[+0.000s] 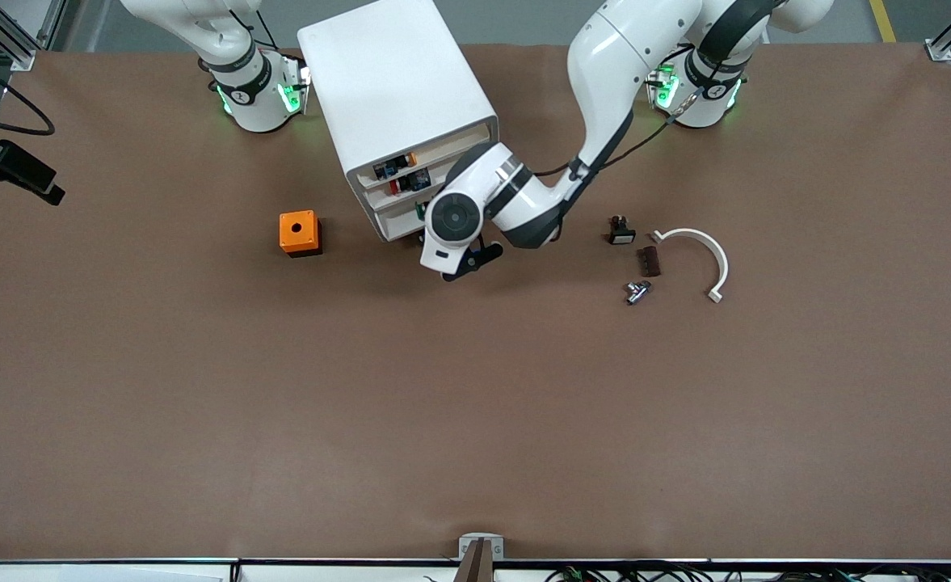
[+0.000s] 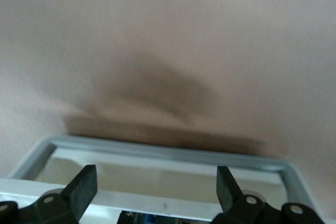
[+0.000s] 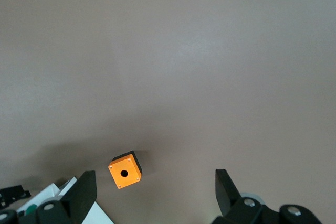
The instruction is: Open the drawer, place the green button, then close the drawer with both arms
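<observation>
Reaching down in front of the white cabinet [image 1: 398, 105], the left tool [image 2: 155, 190] hangs with its fingers [image 2: 84, 184] spread wide, holding nothing. Just under those fingers, the left wrist view shows the front rim of the drawer [image 2: 168, 153], with bare brown table [image 2: 168, 35] past it. In the front view the left arm's wrist covers the drawer's front, and only a speck of green, likely the button [image 1: 420, 212], shows beside it. Waiting high above the table, the right tool [image 3: 155, 192] is also open and empty, with the orange box [image 3: 125, 170] below it, toward the right arm's end from the cabinet.
</observation>
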`<state>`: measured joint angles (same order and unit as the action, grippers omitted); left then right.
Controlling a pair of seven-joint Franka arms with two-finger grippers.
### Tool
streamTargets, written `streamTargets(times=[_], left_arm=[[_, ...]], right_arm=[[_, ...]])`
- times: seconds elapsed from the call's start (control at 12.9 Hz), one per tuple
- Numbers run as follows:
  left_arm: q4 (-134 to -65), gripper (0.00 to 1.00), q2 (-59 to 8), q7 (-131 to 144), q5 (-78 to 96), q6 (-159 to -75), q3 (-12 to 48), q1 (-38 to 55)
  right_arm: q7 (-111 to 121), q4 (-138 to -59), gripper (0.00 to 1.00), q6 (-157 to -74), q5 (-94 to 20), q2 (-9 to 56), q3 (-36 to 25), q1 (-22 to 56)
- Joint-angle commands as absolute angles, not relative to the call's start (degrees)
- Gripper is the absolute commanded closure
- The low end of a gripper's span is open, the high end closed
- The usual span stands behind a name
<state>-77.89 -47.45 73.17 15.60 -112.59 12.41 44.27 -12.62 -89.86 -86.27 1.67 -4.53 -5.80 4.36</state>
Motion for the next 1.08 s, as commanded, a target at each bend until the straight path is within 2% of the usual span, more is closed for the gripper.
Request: streamTargets(times=[0.0, 0.39, 0.77, 1.01], left_arm=[[-78.84, 0.0, -46.84, 74.97, 16.35, -113.91, 12.39, 45.87], [-78.4, 0.0, -45.88, 74.36, 14.42, -114.52, 11.08, 43.96], [-76.65, 0.0, -38.51, 73.92, -6.98, -114.52, 7.38, 37.9], [-75.94, 0.0, -32.63, 74.0, -9.84, -114.52, 7.56, 29.47]], right_arm=[[-11.69, -90.79, 0.0, -87.1, 2.64, -5.27, -4.66, 3.08], [-11.69, -90.79, 0.0, -87.1, 2.64, -5.19, -4.66, 3.08], [-11.69, -90.88, 0.0, -87.1, 2.64, -5.19, -4.66, 3.08], [-11.69, -90.88, 0.0, -87.01, 2.64, -5.19, -4.66, 2.81]])
